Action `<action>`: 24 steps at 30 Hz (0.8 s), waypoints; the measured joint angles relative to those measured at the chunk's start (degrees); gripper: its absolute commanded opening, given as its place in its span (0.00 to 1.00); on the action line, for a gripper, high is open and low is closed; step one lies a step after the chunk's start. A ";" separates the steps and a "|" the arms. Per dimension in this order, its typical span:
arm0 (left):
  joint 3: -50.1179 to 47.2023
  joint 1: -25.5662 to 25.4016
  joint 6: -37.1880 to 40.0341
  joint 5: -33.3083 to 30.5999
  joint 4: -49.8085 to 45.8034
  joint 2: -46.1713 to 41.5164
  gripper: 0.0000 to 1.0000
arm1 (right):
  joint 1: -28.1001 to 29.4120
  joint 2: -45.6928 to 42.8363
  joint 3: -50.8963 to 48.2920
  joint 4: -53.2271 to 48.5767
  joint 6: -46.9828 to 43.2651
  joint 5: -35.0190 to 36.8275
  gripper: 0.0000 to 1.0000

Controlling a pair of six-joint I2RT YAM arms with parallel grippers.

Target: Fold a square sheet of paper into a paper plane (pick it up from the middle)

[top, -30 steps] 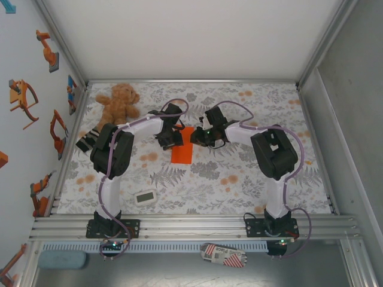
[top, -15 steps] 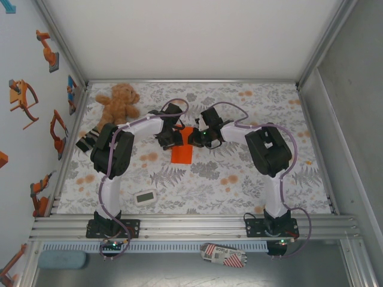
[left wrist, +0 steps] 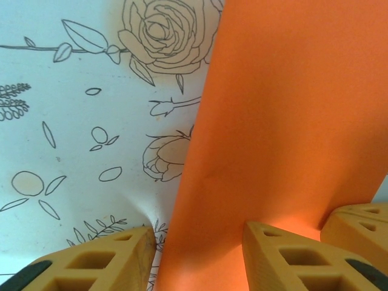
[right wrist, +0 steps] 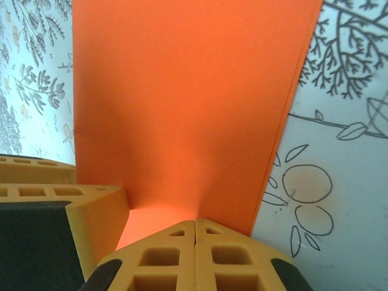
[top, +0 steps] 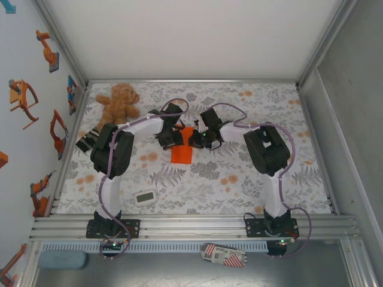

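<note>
The square sheet of paper (top: 181, 154) lies on the floral cloth at mid-table as a bright orange upright rectangle, narrower than it is tall. My left gripper (top: 170, 140) stands open at its upper left edge. In the left wrist view one finger (left wrist: 103, 260) rests on the cloth and the other finger (left wrist: 291, 254) on the paper (left wrist: 273, 121). My right gripper (top: 195, 140) is at the upper right edge. Its tan fingers (right wrist: 195, 248) are shut together, tips touching the paper (right wrist: 182, 91) near its right edge. No paper shows between them.
A brown teddy bear (top: 118, 101) sits at the back left. A small white timer (top: 145, 197) lies near the front, left of centre. A black striped object (top: 85, 142) lies by the left wall. Metal rails (top: 191, 226) edge the table front.
My right gripper has slid left onto the paper's upper right edge and closed its fingers. The left gripper and the paper have stayed put.
</note>
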 measured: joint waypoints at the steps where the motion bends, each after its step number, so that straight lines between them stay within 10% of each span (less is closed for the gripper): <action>1: 0.11 0.04 0.22 0.11 -0.02 -0.15 0.49 | 0.00 0.02 0.31 -0.81 -0.76 0.37 0.02; 9: -1.31 4.85 0.61 -1.01 2.73 -8.07 0.44 | 0.00 1.25 4.48 -7.67 -6.16 1.51 0.01; 24: -6.40 3.96 -3.34 18.47 16.70 -6.36 0.14 | 0.00 2.40 7.15 -11.41 -9.16 1.46 0.01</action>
